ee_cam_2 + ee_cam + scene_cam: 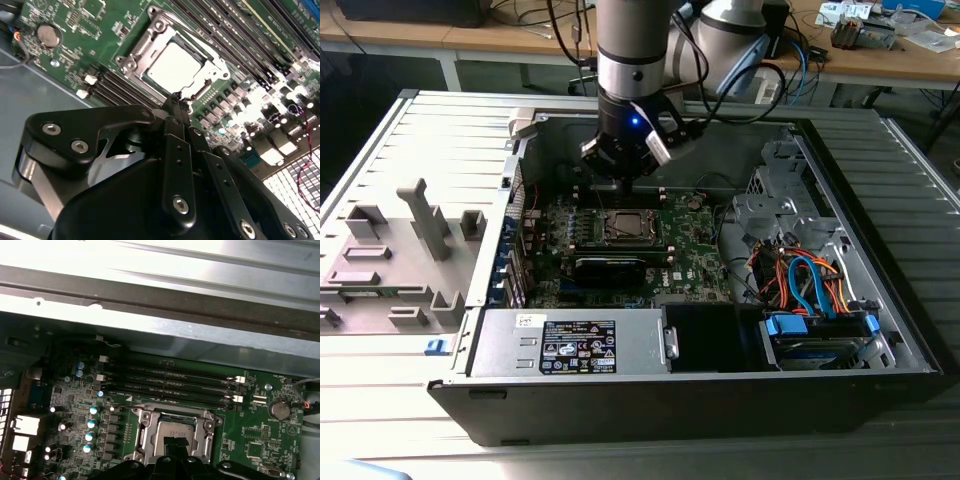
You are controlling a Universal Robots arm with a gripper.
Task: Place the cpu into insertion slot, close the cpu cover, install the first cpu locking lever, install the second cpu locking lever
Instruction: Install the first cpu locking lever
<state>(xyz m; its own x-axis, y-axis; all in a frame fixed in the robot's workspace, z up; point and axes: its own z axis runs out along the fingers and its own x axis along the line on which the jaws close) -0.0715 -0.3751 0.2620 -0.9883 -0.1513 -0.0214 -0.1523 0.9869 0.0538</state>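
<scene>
Your claw (176, 100) hangs just above one edge of the socket (172, 437) on the green board (250, 435), fingers pinched narrow with nothing between them. The chip (175, 67) already lies flat in the socket, and the metal frame cover (212, 65) lies down around it, in both wrist views.

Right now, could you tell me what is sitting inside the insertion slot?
The cpu lies inside the insertion slot, its silver-grey top showing through the cut-out of the cpu cover, which is down over it. The pincer hangs just above one edge. The contacts underneath are covered.
</scene>
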